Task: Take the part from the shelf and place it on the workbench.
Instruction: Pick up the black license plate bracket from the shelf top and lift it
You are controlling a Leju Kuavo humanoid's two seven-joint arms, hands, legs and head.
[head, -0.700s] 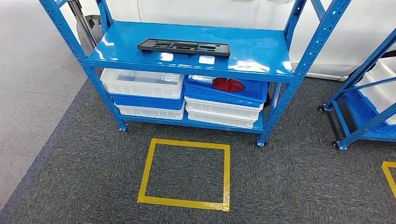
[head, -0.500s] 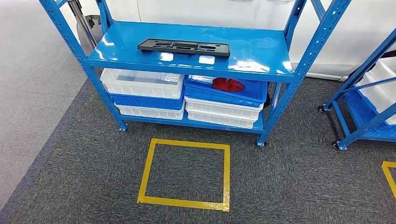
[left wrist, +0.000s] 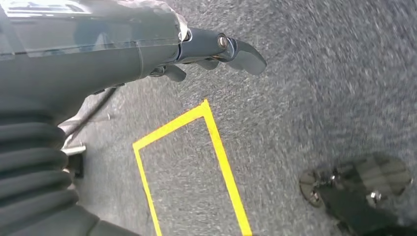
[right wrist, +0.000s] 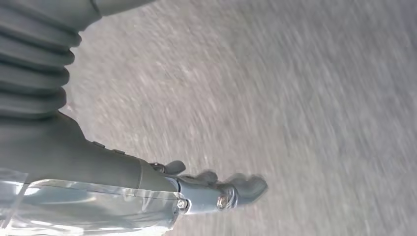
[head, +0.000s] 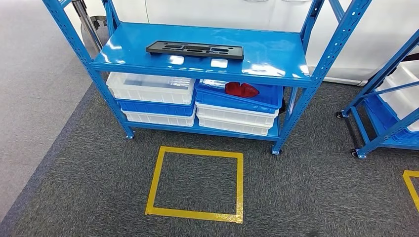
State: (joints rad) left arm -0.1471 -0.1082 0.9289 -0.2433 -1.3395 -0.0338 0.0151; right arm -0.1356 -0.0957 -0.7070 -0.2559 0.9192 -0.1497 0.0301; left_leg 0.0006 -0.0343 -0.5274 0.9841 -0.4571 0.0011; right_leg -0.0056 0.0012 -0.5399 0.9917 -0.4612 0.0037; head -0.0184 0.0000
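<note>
A flat black part point(head: 194, 49) with cut-outs lies on the top board of the blue shelf point(head: 276, 54), toward its left half. My left hand point(left wrist: 206, 51) hangs over the grey carpet beside a yellow tape square point(left wrist: 196, 147); its fingers are spread and hold nothing. My right hand point(right wrist: 211, 189) also hangs above the carpet, blurred, fingers apart and empty. Both hands are far from the part.
White bins point(head: 150, 88) and blue bins point(head: 239, 98) fill the shelf's lower level; one blue bin holds a red piece point(head: 241, 89). A yellow tape square point(head: 195, 183) marks the carpet before the shelf. A second blue rack on wheels point(head: 383, 118) stands at the right.
</note>
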